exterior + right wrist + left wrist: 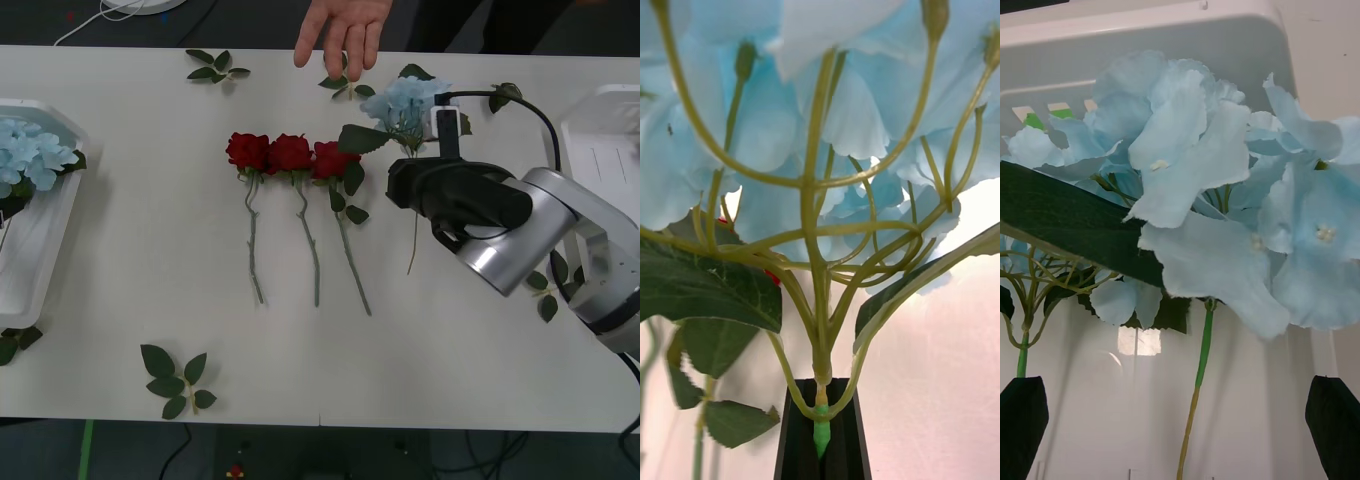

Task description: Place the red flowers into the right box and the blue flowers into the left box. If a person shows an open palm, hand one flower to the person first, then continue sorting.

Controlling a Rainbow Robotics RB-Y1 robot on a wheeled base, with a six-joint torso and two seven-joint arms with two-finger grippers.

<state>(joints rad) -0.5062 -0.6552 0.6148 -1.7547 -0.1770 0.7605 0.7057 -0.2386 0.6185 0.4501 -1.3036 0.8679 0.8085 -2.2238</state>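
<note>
pale-blue flower (405, 103) stem between right gripper (822, 435) fingers

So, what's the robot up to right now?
Right pincer shut on blue flower stem. Left pincer open over blue flowers in left box. Person's hand over table's far edge.

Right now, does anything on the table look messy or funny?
Yes: loose leaf sprigs lie scattered on the table. The three red flowers sit neatly, and the right tool pinches a blue flower.
</note>
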